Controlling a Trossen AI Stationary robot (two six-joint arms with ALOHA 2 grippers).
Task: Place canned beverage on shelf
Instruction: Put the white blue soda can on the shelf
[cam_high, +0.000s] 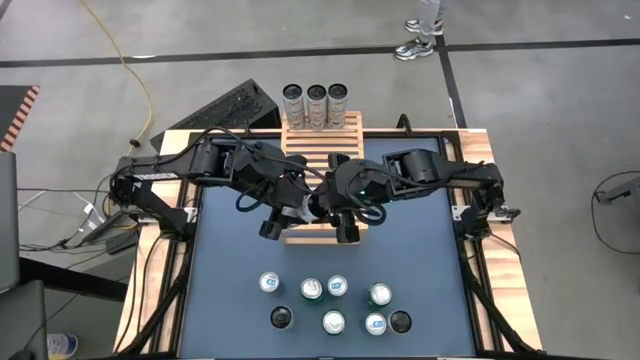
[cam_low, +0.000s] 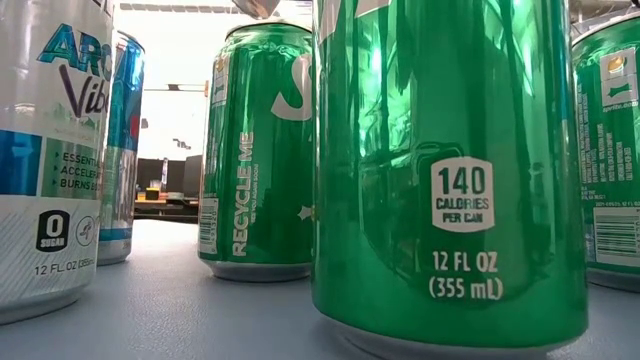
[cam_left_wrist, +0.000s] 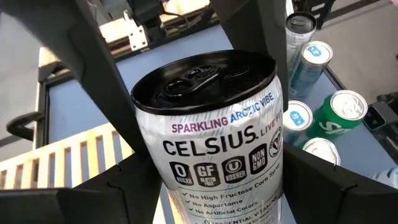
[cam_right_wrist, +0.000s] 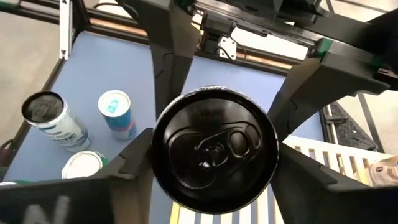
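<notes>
At mid-worktop, one Celsius can (cam_left_wrist: 211, 134) is in handover above the shelf's (cam_high: 322, 140) near end.
Left end effector (cam_high: 283, 222) and right end effector (cam_high: 340, 222) both clamp it; three cans (cam_high: 315, 105) shelved, eight (cam_high: 335, 305) remain.

The white Celsius can (cam_left_wrist: 214, 140) in the left wrist view reads "SPARKLING ARCTIC VIBE" above "CELSIUS" and "LIVE F…", cut off at the can's curve. Under that stand four squarish badges: "0 SUGAR", "GF", "KOSHER" and "NON GMO". Lower lines read "No High Fructose Corn Syrup", "No Aspartame" and "No Artificial Colors".

In the low view, the nearest green can (cam_low: 450, 170) carries "140 CALORIES PER CAN" and "12 FL OZ (355 mL)". The green can behind it (cam_low: 258, 150) bears "RECYCLE ME" running up its side. The white can at the edge (cam_low: 45, 150) shows what seems to be "ARC… Vibe", then "0 SUGAR" and "12 FL OZ".
</notes>
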